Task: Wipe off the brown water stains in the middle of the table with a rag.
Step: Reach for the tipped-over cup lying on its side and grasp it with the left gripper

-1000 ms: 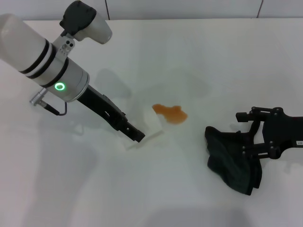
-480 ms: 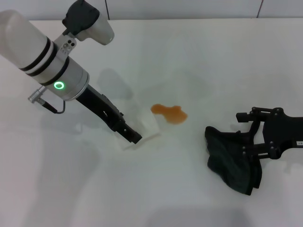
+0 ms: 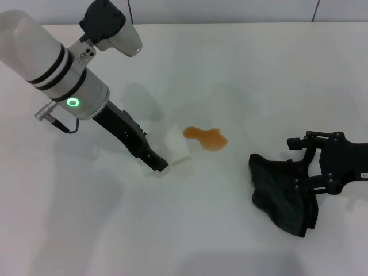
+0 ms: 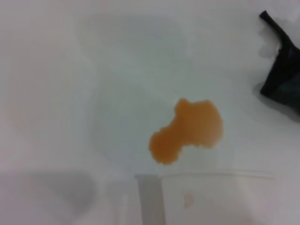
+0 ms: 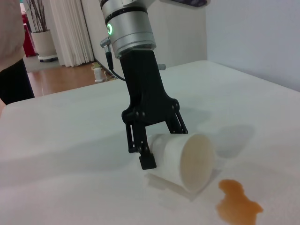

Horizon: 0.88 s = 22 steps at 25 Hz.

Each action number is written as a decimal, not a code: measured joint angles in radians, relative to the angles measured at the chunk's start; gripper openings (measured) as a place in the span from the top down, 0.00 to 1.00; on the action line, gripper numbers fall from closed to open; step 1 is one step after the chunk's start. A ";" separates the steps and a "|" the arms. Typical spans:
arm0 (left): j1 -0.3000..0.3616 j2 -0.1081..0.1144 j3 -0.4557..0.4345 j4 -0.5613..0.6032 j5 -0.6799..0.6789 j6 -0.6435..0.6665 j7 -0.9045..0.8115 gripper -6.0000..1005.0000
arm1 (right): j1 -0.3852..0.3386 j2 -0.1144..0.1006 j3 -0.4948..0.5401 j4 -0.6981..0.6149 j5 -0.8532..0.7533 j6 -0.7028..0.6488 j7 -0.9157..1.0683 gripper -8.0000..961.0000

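Observation:
The brown water stains [image 3: 206, 138] form one orange-brown blotch in the middle of the white table [image 3: 241, 69]; the blotch shows again as stains [image 4: 187, 131] and stains [image 5: 239, 205]. Just left of it a white cup [image 3: 179, 148] lies on its side, with my left gripper [image 3: 157, 163] shut on it. From the right wrist, the left gripper [image 5: 164, 145] straddles the cup [image 5: 187, 161], whose mouth faces the camera. The dark rag [image 3: 283, 195] lies crumpled at the right, and my right gripper [image 3: 302, 164] stands open over its right edge. The rag [image 4: 282, 75] is also in the left wrist view.
The table's far edge meets a wall [image 3: 230, 10]. Beyond the table, the right wrist view takes in curtains [image 5: 70, 33], a wooden floor and part of a person [image 5: 11, 51].
My left gripper has drawn back a little to the left and away from the stain, dragging the cup with it. The right gripper and the rag have stayed put.

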 joint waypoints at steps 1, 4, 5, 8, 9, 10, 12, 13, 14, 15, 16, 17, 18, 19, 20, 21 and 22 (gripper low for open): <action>-0.001 0.000 0.000 0.008 0.005 -0.007 0.002 0.16 | 0.000 0.000 0.000 0.000 0.001 0.000 0.000 0.09; -0.004 0.000 0.000 0.029 0.023 -0.026 0.003 0.16 | 0.000 0.000 0.000 0.000 0.001 0.001 0.000 0.09; -0.005 0.000 0.000 0.031 0.028 -0.031 0.003 0.16 | 0.000 0.000 0.000 0.000 0.001 0.001 0.000 0.09; -0.008 -0.001 0.000 0.033 0.035 -0.043 0.003 0.16 | -0.001 0.000 0.001 0.000 0.001 0.001 0.000 0.09; -0.008 -0.001 0.000 0.033 0.035 -0.045 0.002 0.16 | -0.001 0.000 0.001 0.000 0.001 0.001 0.000 0.09; -0.008 -0.001 0.000 0.033 0.035 -0.047 0.002 0.16 | -0.001 0.000 0.002 0.000 0.001 0.001 0.001 0.09; -0.008 -0.001 0.000 0.034 0.035 -0.050 0.002 0.16 | -0.001 0.000 0.003 0.000 0.001 0.002 0.001 0.09; -0.008 -0.001 0.000 0.034 0.034 -0.051 0.002 0.16 | 0.000 0.000 0.003 0.000 0.001 0.002 0.001 0.09; -0.009 -0.001 0.000 0.034 0.034 -0.052 0.002 0.16 | 0.001 0.000 0.003 0.000 0.001 0.002 0.001 0.09; -0.009 -0.001 0.000 0.034 0.033 -0.053 0.002 0.16 | 0.003 0.000 0.003 0.000 0.000 0.003 0.001 0.09; -0.009 -0.002 0.000 0.034 0.033 -0.054 0.002 0.16 | 0.003 0.000 0.003 0.000 0.000 0.003 0.001 0.09; -0.010 -0.002 0.000 0.034 0.033 -0.055 0.002 0.16 | 0.004 0.000 0.003 0.000 0.000 0.003 0.001 0.09; -0.010 -0.002 0.000 0.034 0.032 -0.056 0.002 0.16 | 0.004 0.000 0.004 0.000 0.000 0.003 0.001 0.09; -0.011 -0.002 0.000 0.034 0.031 -0.059 0.002 0.16 | 0.005 0.000 0.004 0.000 0.000 0.003 0.000 0.09; -0.012 -0.002 0.000 0.034 0.031 -0.062 0.002 0.16 | 0.005 0.000 0.005 0.000 -0.001 0.003 0.000 0.09; -0.013 -0.002 0.000 0.034 0.031 -0.068 0.002 0.16 | 0.005 0.000 0.006 0.000 -0.001 0.003 0.000 0.09; -0.013 -0.002 0.000 0.034 0.031 -0.071 0.002 0.16 | 0.005 0.000 0.006 0.000 -0.001 0.003 0.000 0.09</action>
